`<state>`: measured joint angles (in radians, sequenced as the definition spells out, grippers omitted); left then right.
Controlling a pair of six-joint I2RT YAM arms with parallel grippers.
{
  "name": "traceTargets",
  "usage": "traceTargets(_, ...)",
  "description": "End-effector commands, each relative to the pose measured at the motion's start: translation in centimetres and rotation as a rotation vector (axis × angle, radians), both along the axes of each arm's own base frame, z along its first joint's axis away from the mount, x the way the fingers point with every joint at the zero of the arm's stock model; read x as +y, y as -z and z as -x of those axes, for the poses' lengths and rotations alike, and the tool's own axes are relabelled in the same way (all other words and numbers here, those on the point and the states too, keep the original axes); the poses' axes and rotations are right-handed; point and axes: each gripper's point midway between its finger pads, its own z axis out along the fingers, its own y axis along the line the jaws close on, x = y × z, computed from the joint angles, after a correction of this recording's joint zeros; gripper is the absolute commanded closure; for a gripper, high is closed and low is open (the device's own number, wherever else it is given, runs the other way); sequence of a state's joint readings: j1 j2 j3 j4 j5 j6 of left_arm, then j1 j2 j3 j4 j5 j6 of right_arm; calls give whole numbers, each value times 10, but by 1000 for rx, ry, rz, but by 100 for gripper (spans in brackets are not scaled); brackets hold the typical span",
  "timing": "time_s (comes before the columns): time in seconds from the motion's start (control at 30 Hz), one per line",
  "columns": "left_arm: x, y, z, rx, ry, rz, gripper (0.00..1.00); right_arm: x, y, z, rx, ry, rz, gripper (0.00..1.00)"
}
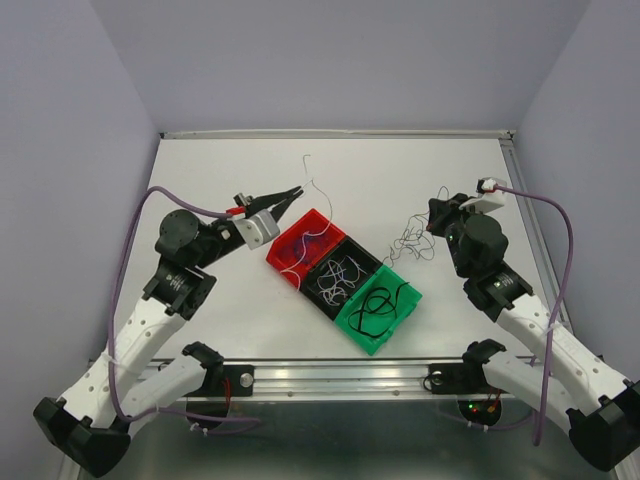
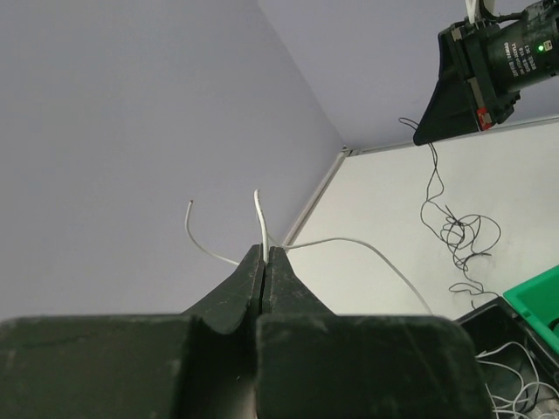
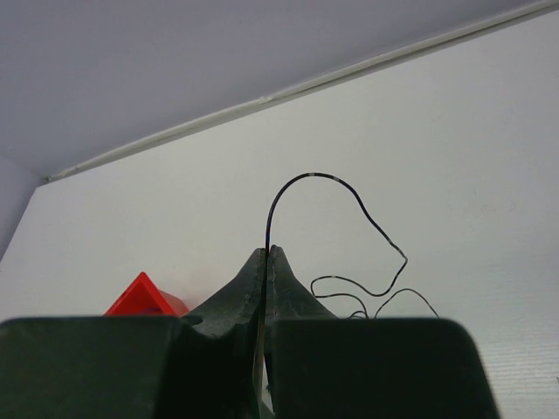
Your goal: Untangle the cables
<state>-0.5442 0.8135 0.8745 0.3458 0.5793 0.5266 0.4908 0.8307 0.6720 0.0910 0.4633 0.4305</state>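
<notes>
Left gripper (image 2: 265,251): jaws pressed fully together on the white wire (image 2: 349,243), pinched close to one end. It is held up off the table (image 1: 225,165) behind the red bin (image 1: 284,268) (I take it the height is meant to let the strand hang free).
White wire: two short tails stand up past the jaws. The long run arcs away and drops toward the bins.
Right gripper (image 3: 266,251): jaws likewise closed tight, gripping the black wire (image 3: 314,177) near its end, at the table's right side.
Black wire: loops up out of the jaws, then falls to the tangle (image 1: 408,243).
Tangle: a loose knot of thin dark strands on the bare table, between the right gripper and the bins. This is the part not yet sorted.
Red bin: far-left one of three set corner to corner in a slanted row. There is a bluish smudge inside (too small to say it is a wire).
Black bin (image 1: 322,302): middle of the row, with white strands coiled in it.
Green bin (image 1: 366,340): nearest, with black strands coiled in it (apparently one colour per bin).
Stage, as I judge it: each arm holds one strand by its end, well apart. The grippers are probably spread like this so a pull draws the wires away from each other rather than tightening the knot.
</notes>
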Motion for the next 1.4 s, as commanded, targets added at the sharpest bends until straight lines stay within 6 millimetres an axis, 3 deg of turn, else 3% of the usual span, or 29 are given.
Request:
traceTargets(0.0, 4, -19, 21, -77, 41, 37, 100, -3, -9, 0, -51, 13, -18, 100)
traceTargets(0.37, 2, -21, 45, -37, 131, 43, 100, -2, -8, -1, -48, 9, -20, 99)
traceTargets(0.97, -34, 34, 13, 147, 203, -33, 100, 0, -10, 0, -52, -5, -24, 99)
traceTargets(1.23, -40, 11, 15, 127, 221, -5, 100, 1, -8, -1, -46, -8, -24, 99)
traceTargets(1.37, -50, 3, 5, 139, 230, -4, 100, 2, -8, -1, -45, -11, -25, 99)
